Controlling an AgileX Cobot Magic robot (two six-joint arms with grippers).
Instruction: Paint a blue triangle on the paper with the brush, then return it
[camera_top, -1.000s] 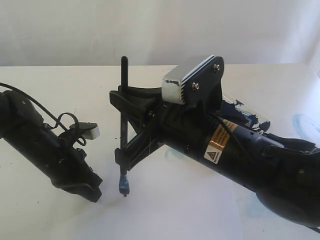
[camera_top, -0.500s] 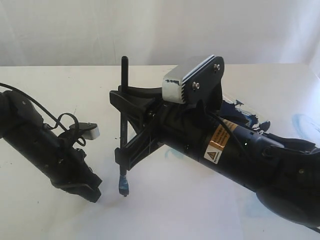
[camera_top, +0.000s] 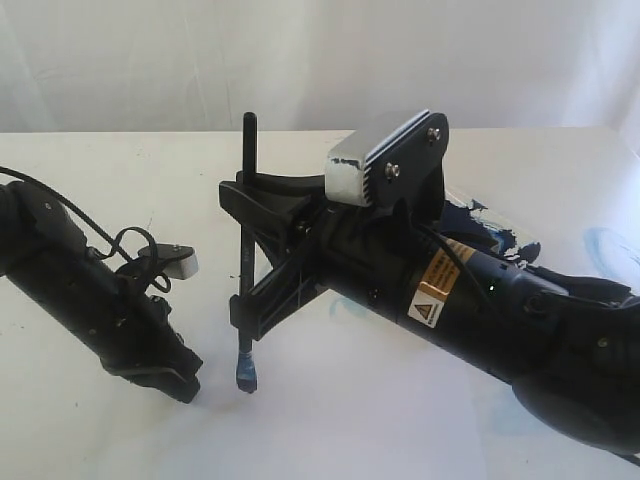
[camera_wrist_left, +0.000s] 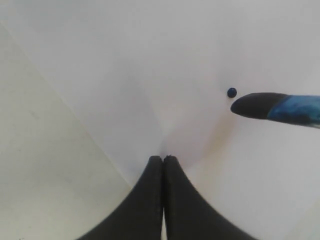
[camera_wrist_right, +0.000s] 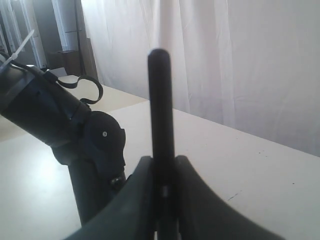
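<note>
Jaws of the right gripper (camera_wrist_right: 162, 192) are clamped on the black handle of the brush (camera_top: 247, 150), which is held upright. Below them, the blue-stained tip has hardly moved since a second ago. It is now just beside one blue dot (camera_wrist_left: 231, 92) on the paper (camera_wrist_left: 175, 50), so painting is judged barely begun. Beyond the tip, the left gripper (camera_wrist_left: 163, 159) is closed tight and empty at the paper's edge.

Black-handled brush (camera_top: 248, 150) (blue-stained tip), bright white paper (camera_wrist_left: 175, 60), small navy dot (camera_wrist_left: 231, 92)
</note>
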